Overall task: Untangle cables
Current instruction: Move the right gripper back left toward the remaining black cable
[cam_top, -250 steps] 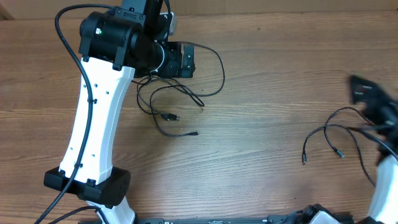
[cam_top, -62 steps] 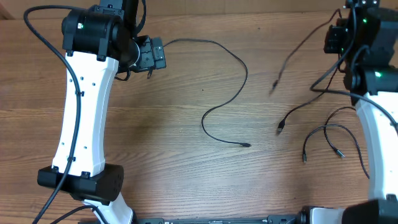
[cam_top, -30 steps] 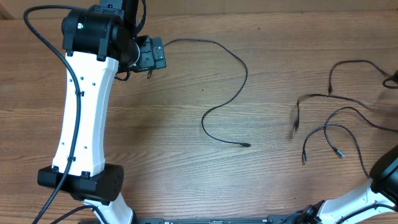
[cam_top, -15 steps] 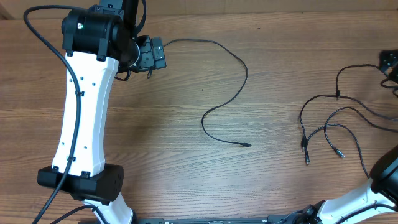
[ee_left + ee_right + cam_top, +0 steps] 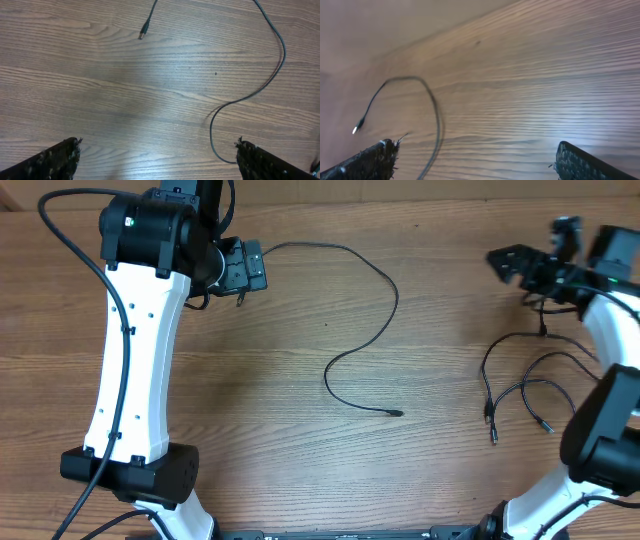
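Cables lie apart: one long cable [image 5: 397, 295] snakes from 11 o'clock to the centre of the table [image 5: 300, 470], and a looped bunch [image 5: 523, 383] sits at 3 o'clock. At 11 the left gripper [image 5: 243, 270] and at 2 the right gripper [image 5: 507, 262] are both spread wide, released.

One long thin black cable [image 5: 396, 292] lay alone at mid tabletop [image 5: 300, 480]. It was slack and flat in a loose S-curve, with its small plug [image 5: 397, 413] free at the near end. Well apart to the right, a bunch of thin black cables [image 5: 524, 383] lay looped and overlapping, with three plug ends toward the near edge.
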